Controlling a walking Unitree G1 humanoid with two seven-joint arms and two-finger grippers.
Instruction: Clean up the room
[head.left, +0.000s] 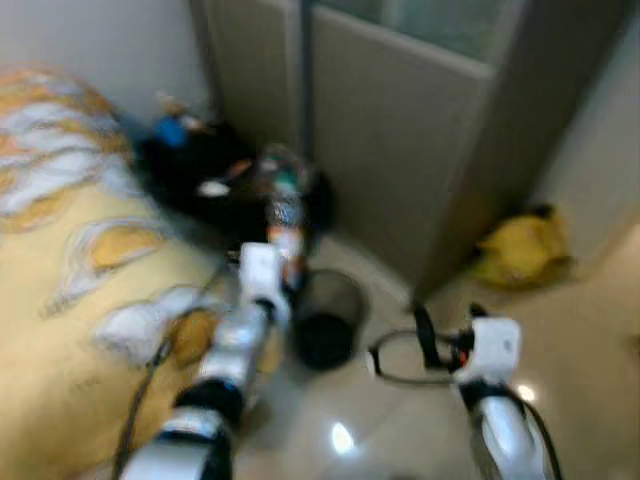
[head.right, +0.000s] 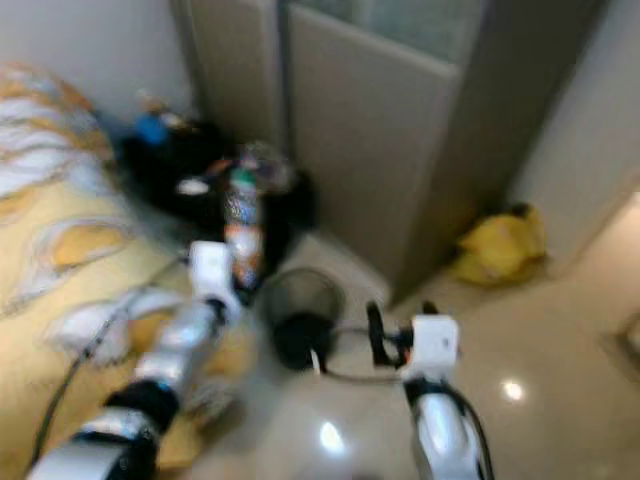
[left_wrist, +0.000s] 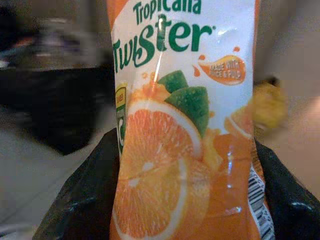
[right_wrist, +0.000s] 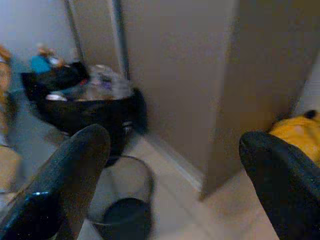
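Note:
My left gripper (head.left: 284, 262) is shut on an orange Tropicana Twister juice bottle (left_wrist: 182, 125), held upright with its green cap up. The bottle (head.left: 287, 228) hangs just above and left of a small black mesh waste bin (head.left: 327, 318) on the floor. The black fingers (left_wrist: 80, 200) press both sides of the label. My right gripper (head.left: 425, 338) is open, raised above the floor to the right of the bin (right_wrist: 122, 205), with nothing between its fingers (right_wrist: 70, 170).
A yellow patterned bed (head.left: 70, 280) lies at the left. A full black rubbish bag (head.left: 230, 185) sits by the grey wardrobe (head.left: 400, 130). A yellow bag (head.left: 520, 248) lies on the floor at the right. Shiny tile floor (head.left: 570, 340) stretches right.

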